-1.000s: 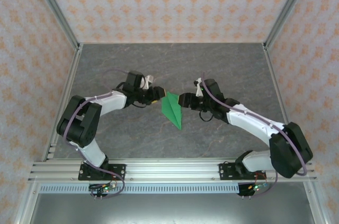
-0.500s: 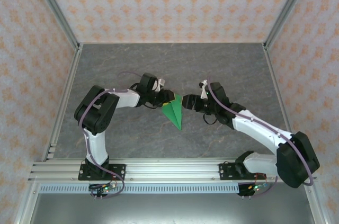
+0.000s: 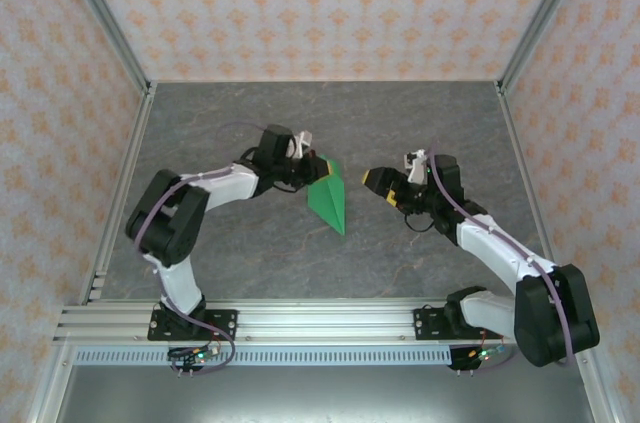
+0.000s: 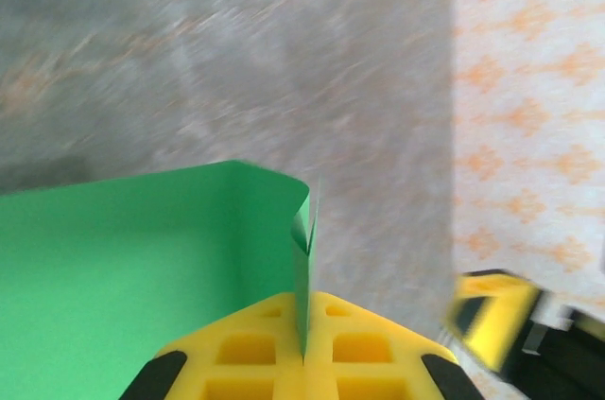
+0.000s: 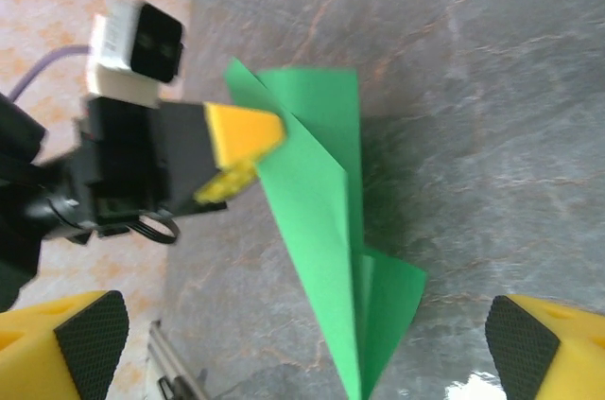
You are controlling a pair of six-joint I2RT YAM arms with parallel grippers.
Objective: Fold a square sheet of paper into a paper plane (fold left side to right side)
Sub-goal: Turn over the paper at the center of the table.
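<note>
Grey bench [image 3: 250, 123], centre stage: the paper plane [image 3: 329, 201] is a bright green pointed dart, tip toward the arms, one flap raised. The left pincer [image 3: 318, 169] has just snapped shut on its far wide end. The right pincer [image 3: 385, 186] has let go and backed off rightward, jaws spread wide.

A grey marbled tabletop [image 3: 250, 123] sits inside walls of orange-patterned wallpaper [image 3: 320, 3], framed by aluminium rails [image 3: 320, 321].
</note>
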